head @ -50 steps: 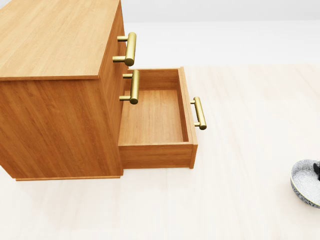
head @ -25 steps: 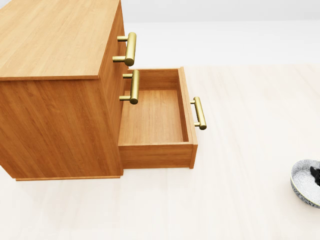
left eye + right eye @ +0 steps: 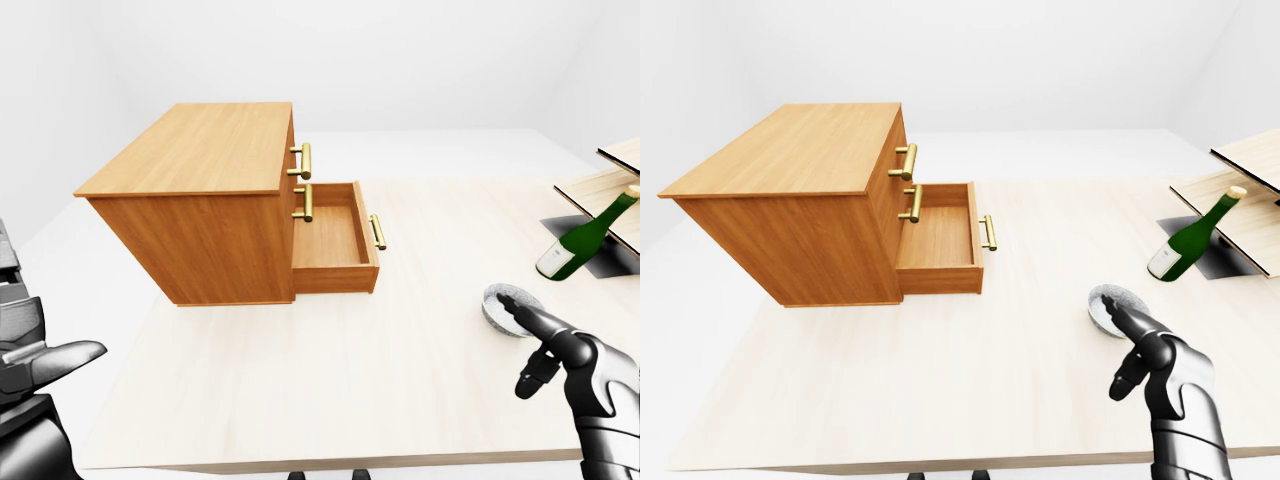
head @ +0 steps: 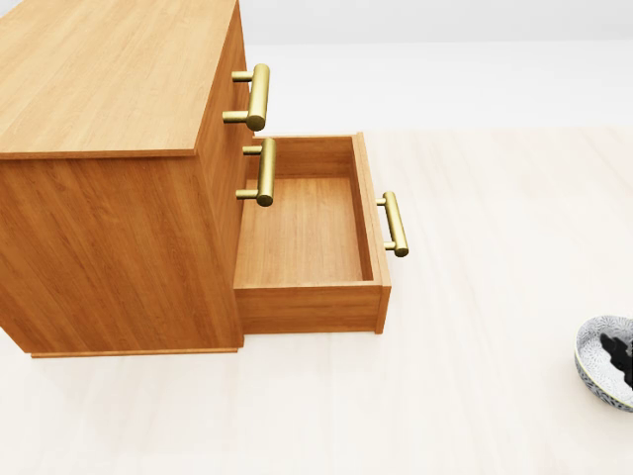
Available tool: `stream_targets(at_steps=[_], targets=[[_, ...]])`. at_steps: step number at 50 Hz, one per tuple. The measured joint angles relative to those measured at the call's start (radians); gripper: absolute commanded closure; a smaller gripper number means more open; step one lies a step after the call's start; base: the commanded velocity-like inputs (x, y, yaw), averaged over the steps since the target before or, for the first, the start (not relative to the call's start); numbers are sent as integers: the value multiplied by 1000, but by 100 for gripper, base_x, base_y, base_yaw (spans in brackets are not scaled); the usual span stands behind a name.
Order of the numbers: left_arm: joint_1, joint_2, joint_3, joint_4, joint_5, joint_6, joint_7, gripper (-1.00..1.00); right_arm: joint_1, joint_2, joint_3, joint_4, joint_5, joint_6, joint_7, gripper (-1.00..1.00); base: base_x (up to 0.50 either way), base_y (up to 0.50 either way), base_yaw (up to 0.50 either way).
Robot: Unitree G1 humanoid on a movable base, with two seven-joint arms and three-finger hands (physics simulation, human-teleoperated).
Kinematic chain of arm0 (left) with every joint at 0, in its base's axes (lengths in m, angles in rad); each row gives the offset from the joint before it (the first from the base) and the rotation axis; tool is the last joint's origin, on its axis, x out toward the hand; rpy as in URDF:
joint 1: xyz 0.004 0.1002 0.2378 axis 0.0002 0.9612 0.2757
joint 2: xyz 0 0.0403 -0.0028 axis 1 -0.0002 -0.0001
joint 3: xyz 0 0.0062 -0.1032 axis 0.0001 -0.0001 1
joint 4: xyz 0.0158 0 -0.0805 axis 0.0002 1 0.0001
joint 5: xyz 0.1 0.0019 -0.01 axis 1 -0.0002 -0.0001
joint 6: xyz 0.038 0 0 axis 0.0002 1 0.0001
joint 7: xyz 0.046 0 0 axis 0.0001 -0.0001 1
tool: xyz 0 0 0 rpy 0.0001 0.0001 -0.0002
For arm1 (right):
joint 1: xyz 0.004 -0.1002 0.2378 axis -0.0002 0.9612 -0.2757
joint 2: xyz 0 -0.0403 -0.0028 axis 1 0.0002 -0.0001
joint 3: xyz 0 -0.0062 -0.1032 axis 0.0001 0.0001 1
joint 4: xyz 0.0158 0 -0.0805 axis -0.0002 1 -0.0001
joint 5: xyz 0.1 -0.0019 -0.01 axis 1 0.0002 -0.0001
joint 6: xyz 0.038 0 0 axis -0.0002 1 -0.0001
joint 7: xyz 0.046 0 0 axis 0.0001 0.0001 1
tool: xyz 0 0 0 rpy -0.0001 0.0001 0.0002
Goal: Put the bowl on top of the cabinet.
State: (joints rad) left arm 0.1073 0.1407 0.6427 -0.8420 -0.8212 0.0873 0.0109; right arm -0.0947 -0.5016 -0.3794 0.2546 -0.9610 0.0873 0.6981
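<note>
The pale wooden counter (image 3: 330, 400) fills the lower half of both eye views. On its upper left stands the cabinet (image 3: 200, 160), its flat top bare. Its lowest drawer (image 3: 330, 240) is pulled out toward the right of the frame and shows only its wooden bottom. Two drawers above are closed, each with a brass handle.

At the right edge of the left-eye view a green bottle (image 3: 580, 240) leans tilted against a wooden rack.

The left hand (image 3: 40, 360) sits at the lower left edge of that view, well apart from everything, one finger stretched flat and nothing in it.

The right hand (image 3: 1160, 370) comes up from the lower right. One finger reaches out over the near rim of the bowl (image 3: 1105, 300), its dark tip showing inside the bowl in the head view (whether it touches I cannot tell). Another finger hangs down, clear of the bowl. The fingers are spread, not closed round it.

The bowl, grey and speckled, rests on the counter at centre right, well apart from the cabinet.
</note>
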Motion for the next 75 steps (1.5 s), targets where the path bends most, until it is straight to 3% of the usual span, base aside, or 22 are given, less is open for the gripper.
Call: stream_targets(at_steps=[31,32,33,34,35,36,62,75], targets=[[-1,2,0,-2,-3,0,4,-100,-19,-16,20,115,96,0,0,-100,0,0,0],[-1,2,0,-2,-3,0,4,-100,-19,-19,20,117,101,-1,0,-52,0,0,0],[-1,1,-1,-2,-2,0,4,-100,-22,-20,18,119,105,0,0,-52,0,0,0],[-1,1,-1,-2,-1,0,3,-100,-29,-23,17,122,106,0,0,54,0,0,0],[0,0,-2,-2,0,0,3,-100,-37,-25,15,126,107,0,0,94,0,0,0],[0,0,-3,-3,1,0,3,-100,-45,-27,14,130,109,0,0,100,0,0,0],[3,-10,-14,-7,22,0,-5,-100,-64,-59,23,124,145,0,0,100,0,0,0],[4,-13,-17,-9,27,0,-7,-100,-8,-2,52,-211,-17,0,0,100,0,0,0]])
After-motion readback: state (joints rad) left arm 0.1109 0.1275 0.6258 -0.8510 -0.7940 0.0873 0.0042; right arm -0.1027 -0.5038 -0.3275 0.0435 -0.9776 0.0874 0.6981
